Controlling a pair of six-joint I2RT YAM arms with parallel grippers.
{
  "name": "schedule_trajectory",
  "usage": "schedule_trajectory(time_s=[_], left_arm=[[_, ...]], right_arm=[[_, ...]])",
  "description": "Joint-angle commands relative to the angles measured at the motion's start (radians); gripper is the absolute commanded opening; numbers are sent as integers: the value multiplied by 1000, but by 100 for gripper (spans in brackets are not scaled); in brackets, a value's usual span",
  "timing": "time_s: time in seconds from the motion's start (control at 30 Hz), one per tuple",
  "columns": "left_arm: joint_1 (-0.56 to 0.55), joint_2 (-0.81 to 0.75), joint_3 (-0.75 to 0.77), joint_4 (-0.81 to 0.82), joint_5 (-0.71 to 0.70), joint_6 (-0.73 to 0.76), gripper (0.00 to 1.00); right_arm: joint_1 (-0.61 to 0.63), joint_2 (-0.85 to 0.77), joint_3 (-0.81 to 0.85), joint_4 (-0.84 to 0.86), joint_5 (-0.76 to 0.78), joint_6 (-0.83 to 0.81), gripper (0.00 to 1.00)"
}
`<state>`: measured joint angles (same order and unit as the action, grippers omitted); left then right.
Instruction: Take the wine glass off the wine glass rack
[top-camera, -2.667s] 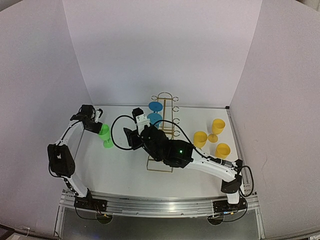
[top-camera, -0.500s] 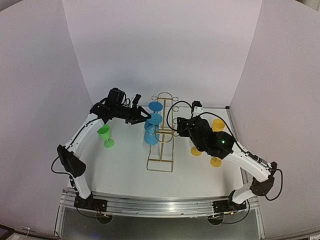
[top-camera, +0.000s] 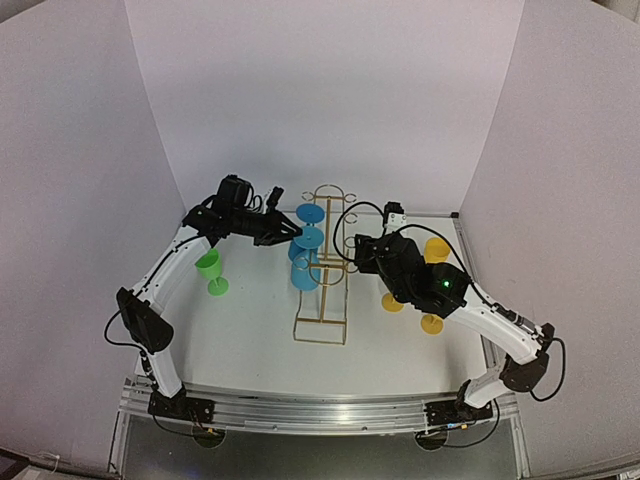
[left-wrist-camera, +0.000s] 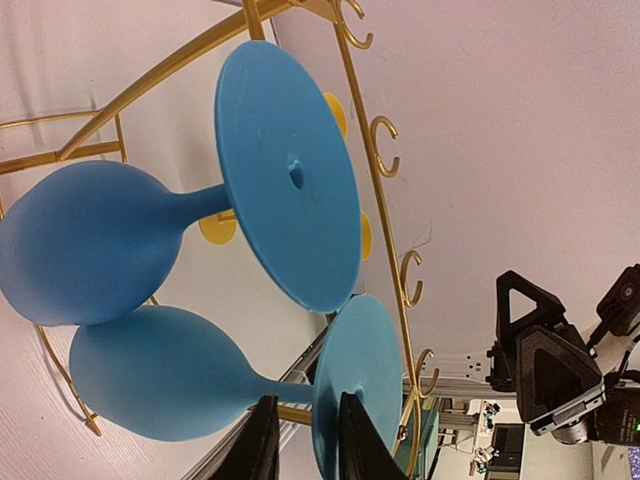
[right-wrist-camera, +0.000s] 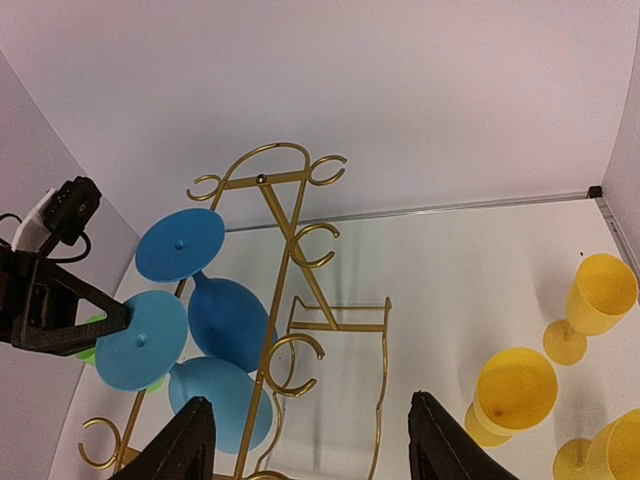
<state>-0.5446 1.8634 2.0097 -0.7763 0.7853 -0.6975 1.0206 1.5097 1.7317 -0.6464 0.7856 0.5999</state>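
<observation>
— Which step is in hand?
— The grasp. The lower blue wine glass (left-wrist-camera: 160, 375), hung on the wine glass rack (right-wrist-camera: 340, 326), is straddled at its foot by the left gripper (left-wrist-camera: 305, 405) at bottom centre; a firm clamp cannot be confirmed. The right gripper (right-wrist-camera: 318, 440) is spread wide, empty.
— And next?
— A sure hold is needed (gently), then the foot is to be slid clear of the wires.
</observation>
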Motion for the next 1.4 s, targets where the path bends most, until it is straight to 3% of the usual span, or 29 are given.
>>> schedule_trajectory(time_s=[0.0,0.4,1.03,1.1,1.23,1.37], left_arm=[[-5,11,39,20,-4,-10,17],[-3,-16,21,10,0,-11,1],[39,-64,-120,54,86,-126,0],[40,-68,-136,66,101,-140,2],[40,-76,-149,68,112,-142,17],[39,-85,-163,62,124,-143,18]], right_arm=[[0,-23,-1,-1,10,9,60],[0,-18,5,-2,1,6,60],[0,-9,24,-2,-1,-2,59],[1,-6,29,-2,-2,-6,59],[0,-3,34,-2,0,-12,59],[0,1,42,-2,1,-18,59]])
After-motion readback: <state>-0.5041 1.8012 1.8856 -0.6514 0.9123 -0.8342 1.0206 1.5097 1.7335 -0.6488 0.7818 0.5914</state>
